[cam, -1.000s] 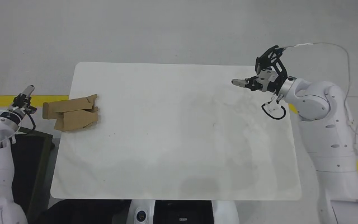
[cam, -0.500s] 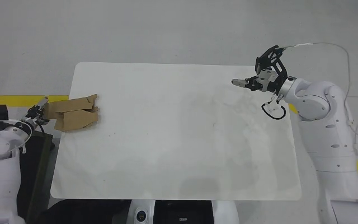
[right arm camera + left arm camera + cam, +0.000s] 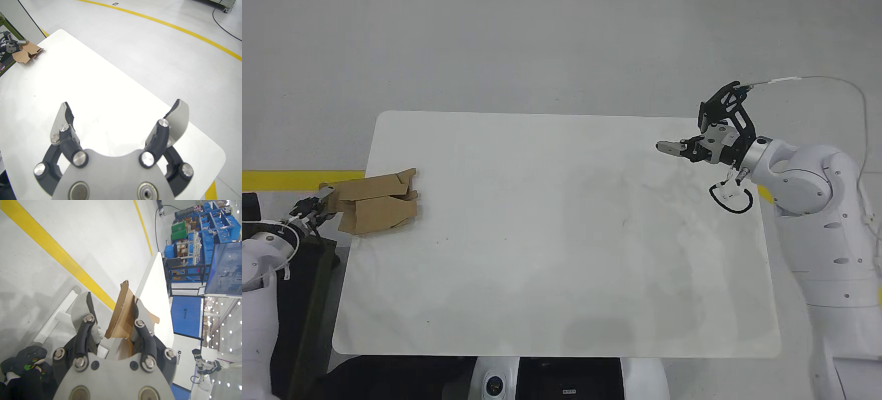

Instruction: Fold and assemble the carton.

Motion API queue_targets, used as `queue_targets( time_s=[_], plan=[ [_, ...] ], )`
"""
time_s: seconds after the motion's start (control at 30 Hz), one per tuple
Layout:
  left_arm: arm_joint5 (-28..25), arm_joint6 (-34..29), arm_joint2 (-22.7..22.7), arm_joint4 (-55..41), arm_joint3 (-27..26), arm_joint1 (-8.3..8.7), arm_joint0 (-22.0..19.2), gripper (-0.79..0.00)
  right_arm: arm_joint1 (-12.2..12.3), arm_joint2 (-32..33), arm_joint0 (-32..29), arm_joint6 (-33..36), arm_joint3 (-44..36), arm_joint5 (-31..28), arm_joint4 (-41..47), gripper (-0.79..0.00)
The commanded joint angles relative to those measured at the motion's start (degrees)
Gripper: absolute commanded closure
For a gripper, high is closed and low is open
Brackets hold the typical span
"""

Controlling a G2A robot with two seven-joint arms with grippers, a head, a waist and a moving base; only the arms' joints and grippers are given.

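A flattened brown cardboard carton [image 3: 377, 201] lies at the table's left edge, one flap sticking out past the edge. My left gripper [image 3: 318, 206] is at that flap. In the left wrist view the left gripper [image 3: 112, 298] is open, with the carton [image 3: 123, 311] flap standing between its fingers [image 3: 90, 308] and close against one of them. My right gripper [image 3: 679, 148] hangs open over the table's far right part, nothing in it. In the right wrist view the right gripper [image 3: 122, 108] points across the table toward the carton [image 3: 28, 52], far off.
The white table [image 3: 562, 270] is bare apart from the carton. A dark stand [image 3: 300, 290] sits on the floor by the table's left edge, under my left arm. A yellow floor line [image 3: 282, 178] runs to the left.
My left gripper has moved from off the table's left side in toward the carton and now straddles its overhanging flap. The right arm and the carton have kept still.
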Motion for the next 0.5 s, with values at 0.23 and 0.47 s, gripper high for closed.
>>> queue_targets(
  time_s=[0.23, 0.47],
  plan=[
    [-1.0, -1.9, -0.5, -5.3, -0.4, -0.04, -0.6, 0.0, 0.0, 0.0, 0.0, 0.0, 0.0, 0.0, 0.0, -0.785],
    [-1.8, -2.1, -1.0, -7.1, -3.0, 0.19, -1.3, 0.0, 0.0, 0.0, 0.0, 0.0, 0.0, 0.0, 0.0, -0.785]
  ],
)
